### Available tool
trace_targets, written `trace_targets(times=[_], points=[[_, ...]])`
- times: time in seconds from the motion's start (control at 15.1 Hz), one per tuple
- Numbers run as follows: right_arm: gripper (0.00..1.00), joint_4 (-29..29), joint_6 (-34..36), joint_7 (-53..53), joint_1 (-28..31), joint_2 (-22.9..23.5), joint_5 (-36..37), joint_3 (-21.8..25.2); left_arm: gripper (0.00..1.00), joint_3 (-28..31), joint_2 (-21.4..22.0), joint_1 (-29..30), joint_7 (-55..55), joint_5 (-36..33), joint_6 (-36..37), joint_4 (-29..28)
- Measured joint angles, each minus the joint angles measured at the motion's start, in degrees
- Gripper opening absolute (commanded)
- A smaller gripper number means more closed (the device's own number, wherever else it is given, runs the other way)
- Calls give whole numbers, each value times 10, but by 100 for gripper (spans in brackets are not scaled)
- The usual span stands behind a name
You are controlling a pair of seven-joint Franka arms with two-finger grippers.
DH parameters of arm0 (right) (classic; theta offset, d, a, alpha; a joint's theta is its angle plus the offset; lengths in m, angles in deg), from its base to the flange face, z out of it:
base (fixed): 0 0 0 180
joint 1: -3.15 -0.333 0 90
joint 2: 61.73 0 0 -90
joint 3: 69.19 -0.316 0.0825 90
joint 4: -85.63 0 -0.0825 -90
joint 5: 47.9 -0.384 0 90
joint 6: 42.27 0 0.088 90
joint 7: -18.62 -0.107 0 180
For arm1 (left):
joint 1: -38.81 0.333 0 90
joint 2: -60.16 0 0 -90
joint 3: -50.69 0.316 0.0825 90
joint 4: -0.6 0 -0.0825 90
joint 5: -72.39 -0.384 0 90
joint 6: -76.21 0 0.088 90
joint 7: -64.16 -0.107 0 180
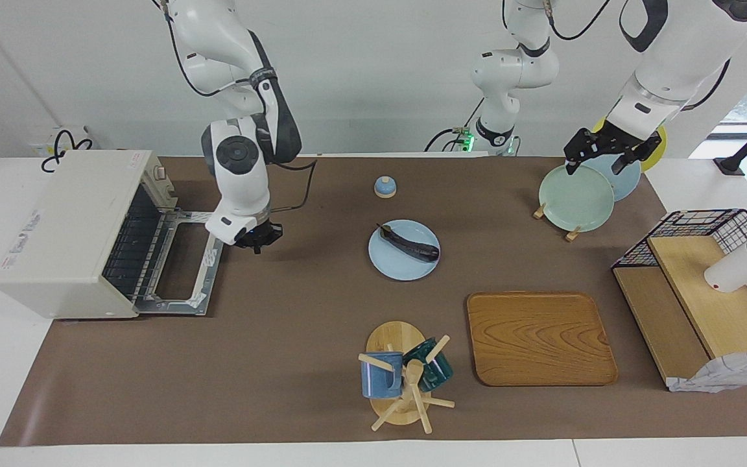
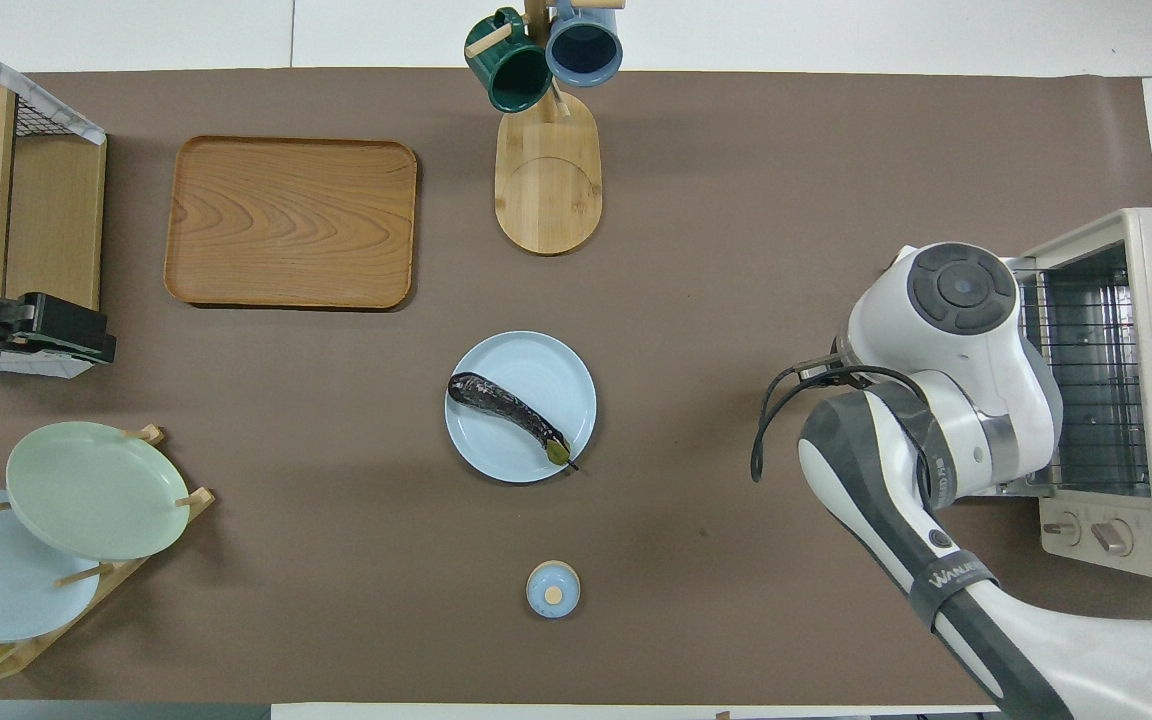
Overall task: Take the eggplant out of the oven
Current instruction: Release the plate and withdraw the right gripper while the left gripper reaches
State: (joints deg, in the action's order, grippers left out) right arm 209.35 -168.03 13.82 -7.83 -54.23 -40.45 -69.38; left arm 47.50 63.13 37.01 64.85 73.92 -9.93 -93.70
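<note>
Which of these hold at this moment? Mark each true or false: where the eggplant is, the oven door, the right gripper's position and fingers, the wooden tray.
1. The eggplant lies on the light blue plate. True.
2. The oven door is shut. False: it hangs open, the wire rack showing.
3. The right gripper holds the eggplant. False: its fingers are shut on nothing, beside the open oven door.
4. The wooden tray carries a mug. False: it is bare; the mugs hang on the mug stand.
5. The left gripper is over the plate rack, fingers open. True.
</note>
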Motion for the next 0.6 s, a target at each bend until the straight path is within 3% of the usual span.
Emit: trace_targets(times=[0.33,0.6], points=[[0,61,-73,45,38,-7,2,-1,100,-8,5,-9,13,0,6,-9],[0,75,-84,87,61,-8,4,0,100,-10,13,-37,84,0,5,-27]])
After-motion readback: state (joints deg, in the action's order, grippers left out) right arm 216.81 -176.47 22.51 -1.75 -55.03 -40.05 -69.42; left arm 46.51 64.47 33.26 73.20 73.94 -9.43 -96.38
